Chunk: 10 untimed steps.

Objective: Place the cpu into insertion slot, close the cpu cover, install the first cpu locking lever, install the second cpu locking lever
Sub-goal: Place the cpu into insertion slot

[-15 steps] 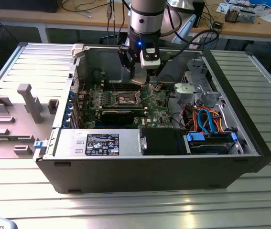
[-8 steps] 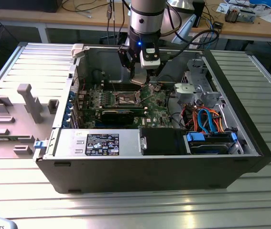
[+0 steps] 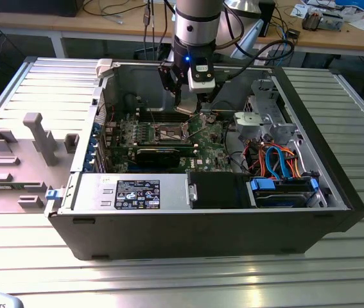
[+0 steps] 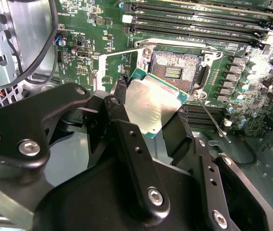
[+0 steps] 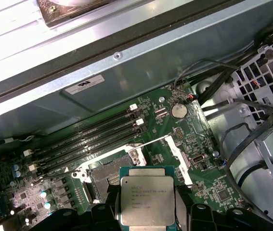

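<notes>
Tool (image 4: 147, 108) clamps cpu (image 4: 156, 98) near insertion slot (image 4: 175, 72); exterior view adds computer case (image 3: 201, 232).

The cpu (image 4: 153, 103), a silvery square with a green edge, hangs tilted just above the insertion slot (image 4: 175, 72). The slot, dark inside its metal rim, lies bare near the middle of the green board (image 3: 212, 138), with the thin cpu cover (image 5: 178, 156) swung up open beside it.

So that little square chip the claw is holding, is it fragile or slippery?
The cpu looks like a thin, rigid plate, so it probably won't flex. Its smooth metal top suggests it could slip, as the gripper pinches only its edges. It is probably light for its size, being so thin.
</notes>
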Tool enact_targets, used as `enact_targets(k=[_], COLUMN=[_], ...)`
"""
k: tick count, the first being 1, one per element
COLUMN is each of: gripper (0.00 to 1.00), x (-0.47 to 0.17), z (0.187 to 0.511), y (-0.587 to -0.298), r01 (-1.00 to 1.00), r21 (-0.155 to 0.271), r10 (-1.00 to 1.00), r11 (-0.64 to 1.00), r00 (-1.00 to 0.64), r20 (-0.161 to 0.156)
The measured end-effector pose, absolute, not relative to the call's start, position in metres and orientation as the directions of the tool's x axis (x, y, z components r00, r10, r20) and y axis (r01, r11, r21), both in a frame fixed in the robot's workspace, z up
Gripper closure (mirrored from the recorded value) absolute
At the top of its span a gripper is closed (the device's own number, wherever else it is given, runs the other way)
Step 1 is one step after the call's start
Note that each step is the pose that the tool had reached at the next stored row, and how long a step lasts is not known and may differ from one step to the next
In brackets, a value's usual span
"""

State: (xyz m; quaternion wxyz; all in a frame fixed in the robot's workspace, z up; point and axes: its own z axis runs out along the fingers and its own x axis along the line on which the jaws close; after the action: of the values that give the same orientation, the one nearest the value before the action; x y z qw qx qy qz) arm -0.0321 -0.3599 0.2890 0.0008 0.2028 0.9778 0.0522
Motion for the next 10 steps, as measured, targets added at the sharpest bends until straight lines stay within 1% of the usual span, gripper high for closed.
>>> enact_targets(k=[10], gripper=[0.46], x=[-0.0321], z=[0.2887], y=[-0.3599], r01=[0.402], r21=[0.102], r10=[0.402], r11=[0.910], r00=[-0.915], r20=[0.020])
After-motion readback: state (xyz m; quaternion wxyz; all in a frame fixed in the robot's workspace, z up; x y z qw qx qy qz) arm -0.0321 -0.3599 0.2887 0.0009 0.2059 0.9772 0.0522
